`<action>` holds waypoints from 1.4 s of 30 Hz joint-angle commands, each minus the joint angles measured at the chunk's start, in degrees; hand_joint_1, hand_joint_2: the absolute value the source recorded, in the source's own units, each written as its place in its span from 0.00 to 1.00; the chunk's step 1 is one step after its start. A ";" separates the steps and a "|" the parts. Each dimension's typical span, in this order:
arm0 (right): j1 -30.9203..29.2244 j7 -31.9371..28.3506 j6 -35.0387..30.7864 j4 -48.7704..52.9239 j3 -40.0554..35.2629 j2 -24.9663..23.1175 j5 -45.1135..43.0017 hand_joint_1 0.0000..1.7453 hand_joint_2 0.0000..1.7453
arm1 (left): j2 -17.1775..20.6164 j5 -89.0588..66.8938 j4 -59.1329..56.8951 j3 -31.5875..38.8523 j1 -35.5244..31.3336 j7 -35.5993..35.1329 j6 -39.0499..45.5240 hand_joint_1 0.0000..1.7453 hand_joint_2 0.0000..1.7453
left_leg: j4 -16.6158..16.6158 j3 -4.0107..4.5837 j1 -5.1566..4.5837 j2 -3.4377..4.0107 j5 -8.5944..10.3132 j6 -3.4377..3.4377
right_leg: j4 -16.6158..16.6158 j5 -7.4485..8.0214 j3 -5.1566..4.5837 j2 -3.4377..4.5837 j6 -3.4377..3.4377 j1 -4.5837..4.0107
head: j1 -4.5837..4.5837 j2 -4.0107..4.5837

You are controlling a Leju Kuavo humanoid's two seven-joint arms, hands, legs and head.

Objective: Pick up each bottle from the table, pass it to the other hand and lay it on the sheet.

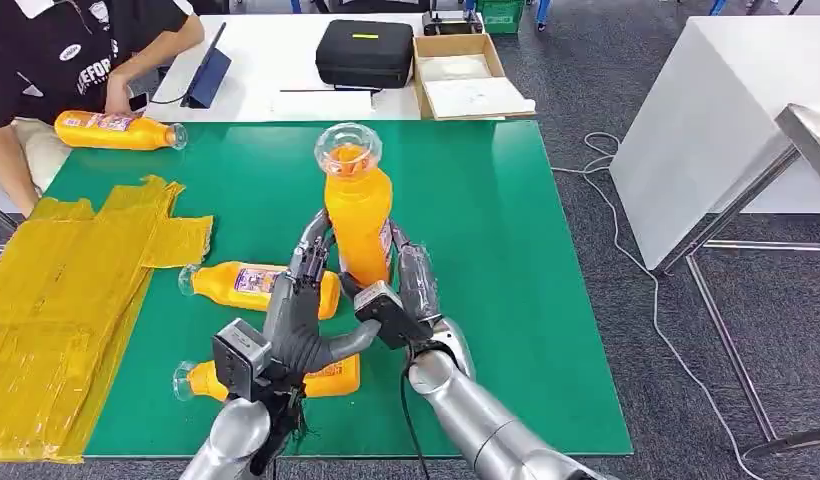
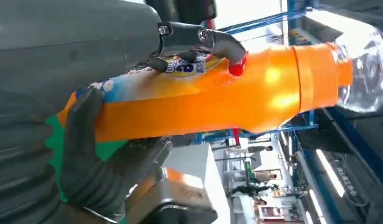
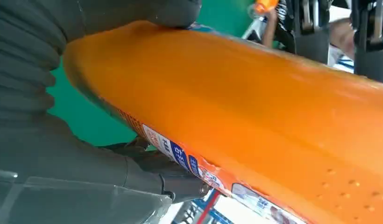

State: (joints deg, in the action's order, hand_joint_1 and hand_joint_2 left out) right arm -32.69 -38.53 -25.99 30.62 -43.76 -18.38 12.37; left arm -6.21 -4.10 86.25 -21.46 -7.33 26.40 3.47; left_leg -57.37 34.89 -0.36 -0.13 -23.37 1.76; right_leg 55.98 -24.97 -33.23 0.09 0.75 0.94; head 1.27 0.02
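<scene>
An orange bottle (image 1: pixel 358 215) with a clear cap stands upright above the green table (image 1: pixel 506 250), held in my right hand. My left hand (image 1: pixel 296 300) is open, its fingers beside the bottle's left side, and my right hand (image 1: pixel 414 290) grips its right side. In the left wrist view the bottle (image 2: pixel 217 102) lies across my left hand (image 2: pixel 87 154), with a finger of the other hand (image 2: pixel 222 44) on its label. In the right wrist view my right hand (image 3: pixel 87 163) closes round the bottle (image 3: pixel 255 112). The yellow sheet (image 1: pixel 66 290) covers the table's left part.
Two more orange bottles lie on the table: one (image 1: pixel 251 283) behind my left hand, one (image 1: pixel 331 378) partly under my left wrist. A third (image 1: pixel 116 130) lies at the far left corner near a seated person (image 1: pixel 56 50). Behind is a white table with a black case (image 1: pixel 364 52) and a cardboard box (image 1: pixel 466 75).
</scene>
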 commanded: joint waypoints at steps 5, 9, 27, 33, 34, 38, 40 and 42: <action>2.21 -1.47 -2.78 -4.20 -11.81 -1.46 2.31 1.00 1.00 | -1.51 4.64 -11.62 3.10 -5.87 0.69 -0.26 0.00 1.00 | 0.04 -0.14 0.05 -0.15 -0.02 -0.15 | -0.09 -0.05 0.22 -0.16 -0.09 -0.05 | -0.02 0.00; 2.62 -1.47 -5.17 0.10 -10.95 -0.86 0.34 1.00 1.00 | -1.47 4.41 -11.63 3.45 -5.87 0.77 0.65 0.00 1.00 | 0.01 -0.08 0.07 -0.18 -0.01 -0.16 | -0.07 -0.05 0.17 -0.19 -0.10 -0.07 | -0.02 0.00; 7.54 -1.47 -14.01 20.71 3.09 4.36 -1.16 1.00 1.00 | -1.74 1.87 -8.11 6.13 -2.91 0.09 2.77 0.00 1.00 | 0.03 -0.08 0.02 -0.09 -0.02 -0.18 | -0.05 -0.01 0.17 -0.05 -0.12 -0.02 | -0.04 0.00; 8.80 -1.47 -14.01 21.63 7.08 4.42 0.78 1.00 1.00 | -1.73 1.48 -7.93 6.57 -2.72 0.12 2.79 0.00 1.00 | 0.04 -0.09 0.00 -0.04 -0.03 -0.15 | -0.05 -0.01 0.16 0.01 -0.09 0.01 | -0.02 0.00; 9.59 -1.47 -14.01 22.33 8.90 4.68 1.69 1.00 1.00 | -1.72 1.45 -7.77 6.74 -2.66 0.12 2.79 0.00 1.00 | 0.06 -0.14 0.01 -0.04 -0.03 -0.19 | -0.07 -0.01 0.21 0.00 -0.12 0.00 | -0.04 0.00; 10.12 -1.47 -14.01 22.82 10.42 4.83 2.82 1.00 1.00 | -1.54 1.35 -7.74 6.75 -2.67 0.12 2.76 0.00 1.00 | 0.05 -0.09 0.01 -0.09 -0.01 -0.15 | -0.07 -0.01 0.17 -0.06 -0.09 0.00 | -0.04 0.00; 10.12 -1.47 -14.01 22.82 10.42 4.83 2.82 1.00 1.00 | -1.54 1.35 -7.74 6.75 -2.67 0.12 2.76 0.00 1.00 | 0.02 -0.03 0.06 0.16 -0.03 -0.13 | -0.06 0.03 0.08 0.13 -0.09 -0.04 | 0.09 0.00; 10.12 -1.47 -14.01 22.82 10.42 4.83 2.82 1.00 1.00 | -1.54 1.35 -7.74 6.75 -2.67 0.12 2.76 0.00 1.00 | 0.05 -0.03 0.01 -0.07 0.03 -0.10 | -0.06 0.05 0.12 -0.16 -0.20 0.15 | 0.02 0.00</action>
State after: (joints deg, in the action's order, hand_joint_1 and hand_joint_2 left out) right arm -22.35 -39.85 -37.53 51.39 -35.38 -14.91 15.04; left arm -8.83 -2.60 82.51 -17.16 -8.23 26.82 6.40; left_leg -57.37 34.93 -0.33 0.00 -23.36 1.75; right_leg 55.97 -24.90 -33.30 0.16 0.60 1.02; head 1.29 0.02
